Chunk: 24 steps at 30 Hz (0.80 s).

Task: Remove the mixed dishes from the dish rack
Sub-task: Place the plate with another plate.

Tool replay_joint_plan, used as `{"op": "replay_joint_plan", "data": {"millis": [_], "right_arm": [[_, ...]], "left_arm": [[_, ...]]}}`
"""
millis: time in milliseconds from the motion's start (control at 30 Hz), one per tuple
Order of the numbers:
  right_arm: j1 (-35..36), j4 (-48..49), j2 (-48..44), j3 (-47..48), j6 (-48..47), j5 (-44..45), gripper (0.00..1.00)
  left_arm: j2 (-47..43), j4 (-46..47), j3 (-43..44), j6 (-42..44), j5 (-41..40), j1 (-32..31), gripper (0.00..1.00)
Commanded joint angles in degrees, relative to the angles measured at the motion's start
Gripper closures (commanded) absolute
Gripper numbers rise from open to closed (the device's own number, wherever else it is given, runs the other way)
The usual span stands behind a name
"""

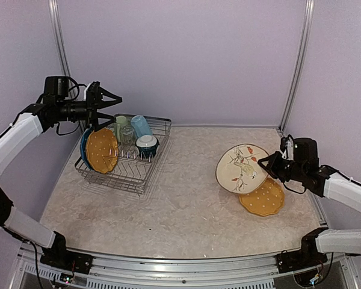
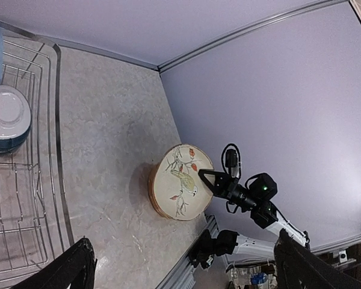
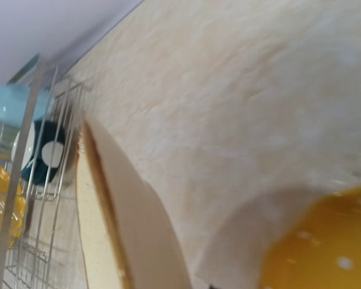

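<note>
First, on the right side of the table, an orange-yellow dotted plate lies flat, closest to the arm bases. Just behind it, and overlapping its far-left rim, the cream floral plate stands tilted with its painted face turned up and to the left. The right jaws are pressed onto its right rim, pinching it, with the right arm reaching in from the side. Whether the plate's lower edge touches the dotted one beneath I cannot tell.

Well apart, on the left and a little farther back, sits the dish rack. At its left end a second orange dotted plate stands on edge among the prongs, and the blue plate stands just behind it (only a sliver of blue shows). To their right, the dark-teal bowl rests upside down. Behind it, along the rack's far side, are the small clear glass, the light green mug and the light blue mug.

Above the rack's far-left corner, the left arm holds the left jaws spread wide, with nothing between them. Beyond is the pale back wall.
</note>
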Motion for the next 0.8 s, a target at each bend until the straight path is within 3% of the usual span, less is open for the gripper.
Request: {"op": "replay_joint_plan", "data": {"millis": [0, 267, 567, 767], "right_arm": [[-4.6, -4.9, -9.3, -1.5, -1.0, -5.3, 1.0], [-13.8, -16.0, -22.7, -4.1, -3.8, -9.7, 1.0], [-25.9, -11.2, -18.9, -9.8, -4.6, -22.9, 1.0], [-29.7, -6.0, -15.8, -14.2, -3.7, -28.6, 1.0]], "left_arm": [[-0.6, -0.1, -1.0, 4.1, -1.2, 0.8, 0.01], [-0.8, -1.1, -1.9, 6.9, -5.3, 1.4, 0.01], [0.1, -1.7, -2.3, 9.2, -5.3, 1.4, 0.03], [-0.5, -0.7, -2.9, 10.4, -4.2, 1.4, 0.03]]}}
